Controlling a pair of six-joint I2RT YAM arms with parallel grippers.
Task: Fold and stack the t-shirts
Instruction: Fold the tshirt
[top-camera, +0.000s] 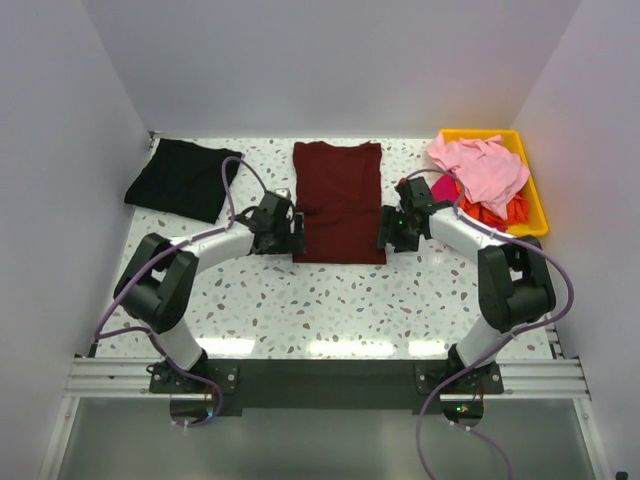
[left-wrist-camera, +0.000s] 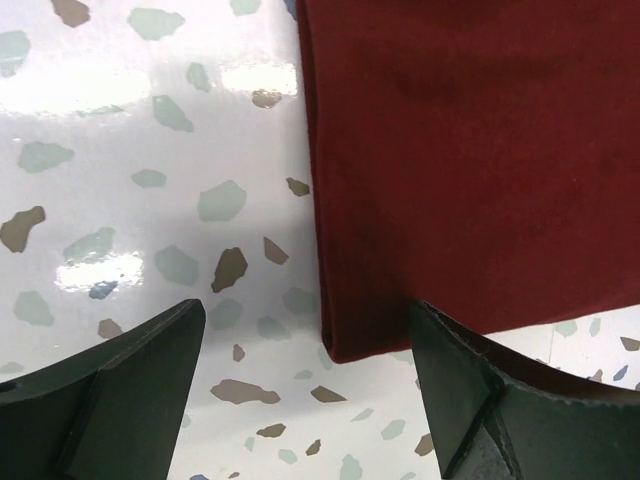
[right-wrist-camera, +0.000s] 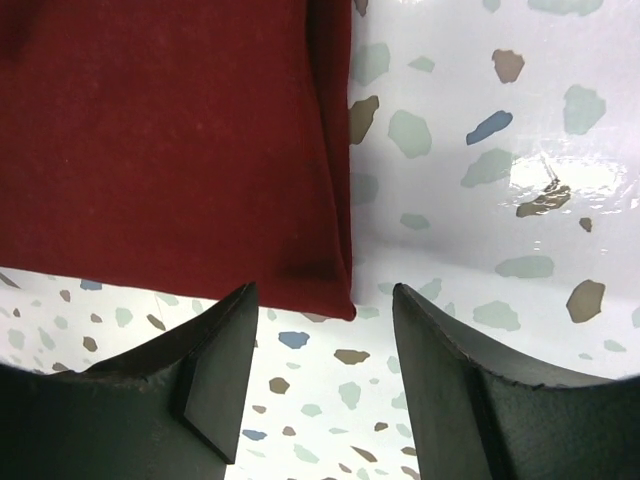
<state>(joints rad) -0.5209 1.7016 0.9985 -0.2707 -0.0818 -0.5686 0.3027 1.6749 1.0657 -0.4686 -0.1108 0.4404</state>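
On the speckled table (top-camera: 330, 310), dead centre: the maroon t-shirt (top-camera: 340, 200), sleeves tucked in to a long panel, likely laid so for a last fold, hem to collar. Far left, the black t-shirt (top-camera: 183, 178), folded flat (probably the stack's base). Far right, the yellow bin (top-camera: 505, 134), the pink t-shirt (top-camera: 480, 165) heaped on top. At the maroon hem's corners, the left gripper (left-wrist-camera: 305, 330) and right gripper (right-wrist-camera: 322, 300), both spread, pinching nothing. From overhead, fingertips lost against the arms; from the wrists, each corner plainly between open fingers, not yet gripped.
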